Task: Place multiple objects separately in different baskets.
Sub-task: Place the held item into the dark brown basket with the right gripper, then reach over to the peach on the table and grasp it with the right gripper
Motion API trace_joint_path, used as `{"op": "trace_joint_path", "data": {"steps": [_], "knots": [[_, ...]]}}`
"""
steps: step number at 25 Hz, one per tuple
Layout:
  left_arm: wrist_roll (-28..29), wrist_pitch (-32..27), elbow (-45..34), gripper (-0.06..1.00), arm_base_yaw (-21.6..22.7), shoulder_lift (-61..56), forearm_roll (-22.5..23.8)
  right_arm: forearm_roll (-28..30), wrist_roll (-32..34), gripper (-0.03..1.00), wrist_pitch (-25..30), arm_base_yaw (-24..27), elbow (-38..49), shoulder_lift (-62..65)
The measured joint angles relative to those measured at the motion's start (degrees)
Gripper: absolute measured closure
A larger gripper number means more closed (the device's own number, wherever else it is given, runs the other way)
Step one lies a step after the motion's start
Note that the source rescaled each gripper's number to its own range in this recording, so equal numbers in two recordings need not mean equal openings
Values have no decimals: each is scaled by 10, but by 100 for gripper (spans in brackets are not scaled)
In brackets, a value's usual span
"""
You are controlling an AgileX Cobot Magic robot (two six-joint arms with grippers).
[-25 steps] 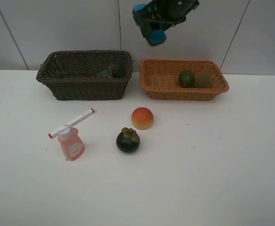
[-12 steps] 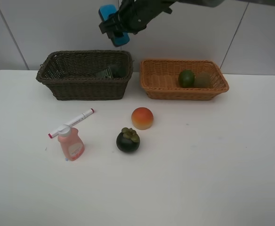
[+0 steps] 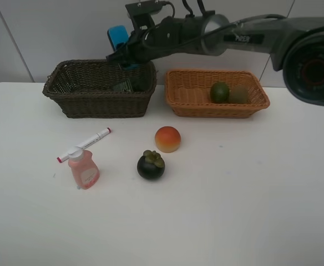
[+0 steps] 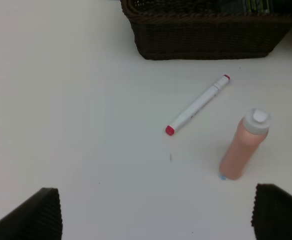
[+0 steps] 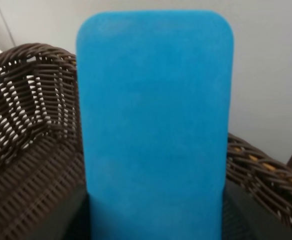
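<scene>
Left gripper (image 4: pixel 156 202): fingers (image 4: pixel 41 215) spread wide, nothing between them, hanging over bare white table (image 3: pixel 251 210) near the left-side items. Dark brown basket (image 3: pixel 98 88) sits at rear left, and a dark grey bottle (image 3: pixel 130 85) lies inside at its right end. In front of it the white-red marker (image 3: pixel 84 145) lies flat on the table at an angle. The pink bottle (image 3: pixel 83 169) stands upright just beside the marker's near end; can't tell if they touch. The blue flat block (image 3: pixel 116 37) is in the air over the dark basket's rear right corner, held on edge and clear of the rim. The right gripper (image 3: pixel 130 51), reaching across from the right, is clamped on the block's lower part. In the right wrist view the block (image 5: pixel 153 125) fills most of the frame, with a finger (image 5: pixel 66 220) on each side of its base and the basket weave (image 5: pixel 31 150) behind. The dark mangosteen (image 3: pixel 151 164) sits on the table front of centre, with the orange peach (image 3: pixel 167 138) just behind and to its right, the two apart. The light orange-tan basket (image 3: pixel 192 94) sits at rear right, beside the dark one with a small gap. The green fruit (image 3: pixel 219 92) and brown kiwi (image 3: pixel 239 94) sit side by side in its right half, close or touching.
</scene>
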State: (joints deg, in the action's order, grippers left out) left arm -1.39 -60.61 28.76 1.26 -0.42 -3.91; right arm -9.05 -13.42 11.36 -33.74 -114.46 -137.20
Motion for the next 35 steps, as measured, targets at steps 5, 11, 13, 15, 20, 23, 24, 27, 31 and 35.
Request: {"op": "trace_joint_path", "data": {"steps": [5,11,13,15,20,23,24,27,31,35], "knots": [[0,0,0,-5,0,0,0,0,0,67,-17,0,0,-10],[0,0,0,-5,0,0,0,-1,0,67,-17,0,0,-11],[0,0,0,-5,0,0,0,-2,0,67,-15,0,0,-11],[0,0,0,-5,0,0,0,-2,1,67,-14,0,0,-11],[0,0,0,-5,0,0,0,-1,-5,8,-27,0,0,-11],[0,0,0,-5,0,0,0,-1,-9,0,-26,0,0,-11],[0,0,0,-5,0,0,0,-1,-10,-1,-26,0,0,-11],[0,0,0,-5,0,0,0,-1,-10,-1,-26,0,0,-11],[0,0,0,-5,0,0,0,-1,-11,-2,-23,0,0,-11],[0,0,0,-5,0,0,0,-1,-11,-2,-8,0,0,-11]]}}
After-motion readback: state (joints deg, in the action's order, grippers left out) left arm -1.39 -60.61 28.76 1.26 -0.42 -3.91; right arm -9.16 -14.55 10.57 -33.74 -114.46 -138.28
